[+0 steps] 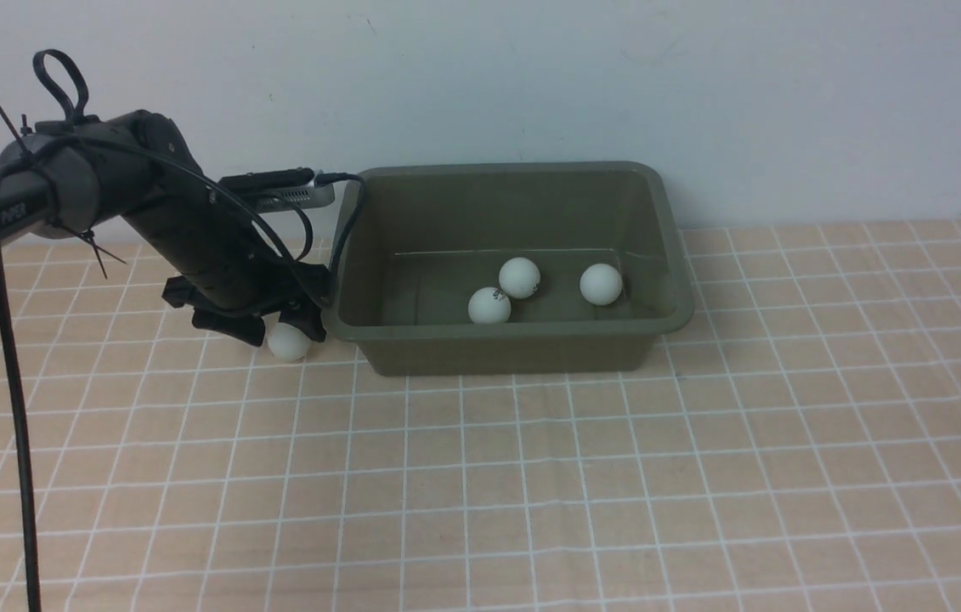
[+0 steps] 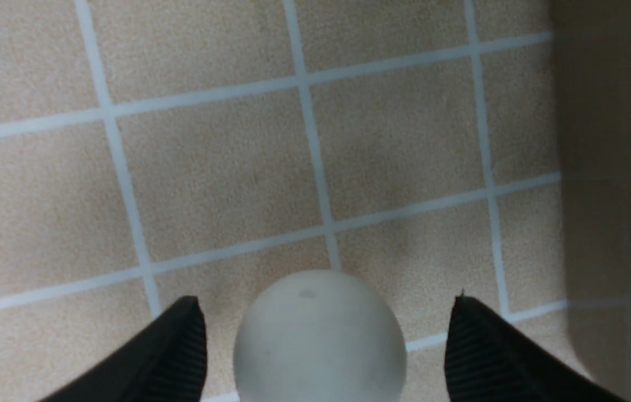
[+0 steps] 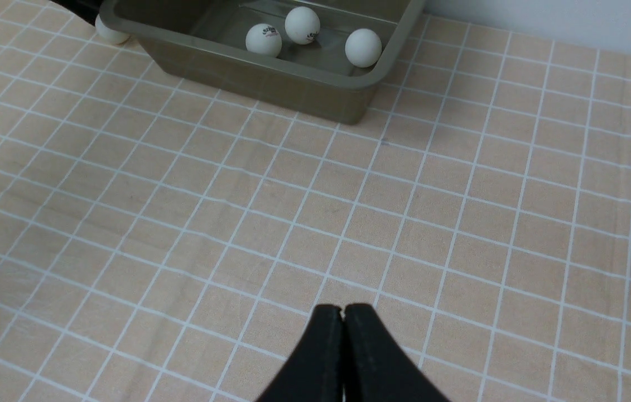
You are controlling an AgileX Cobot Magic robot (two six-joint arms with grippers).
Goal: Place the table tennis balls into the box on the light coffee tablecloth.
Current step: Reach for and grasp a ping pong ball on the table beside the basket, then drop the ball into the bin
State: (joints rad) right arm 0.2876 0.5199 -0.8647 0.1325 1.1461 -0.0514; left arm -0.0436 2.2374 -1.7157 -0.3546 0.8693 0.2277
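The dark olive box [image 1: 514, 348] stands on the light coffee tablecloth [image 1: 616, 476] near the back wall. Three white table tennis balls lie inside it [image 1: 489, 306] [image 1: 519, 277] [image 1: 601, 284]. Another ball [image 1: 287, 342] rests on the cloth just left of the box. My left gripper [image 1: 280, 331] is low over that ball and open. In the left wrist view its black fingers [image 2: 181, 346] stand either side of the ball [image 2: 319, 338] with gaps. My right gripper [image 3: 343, 308] is shut and empty above bare cloth, well in front of the box [image 3: 270, 84].
The box's outer wall [image 2: 616, 167] is close beside the left gripper's far finger. A pale wall rises right behind the box. Black cables hang along the left arm [image 1: 106, 187]. The right arm is out of the front view.
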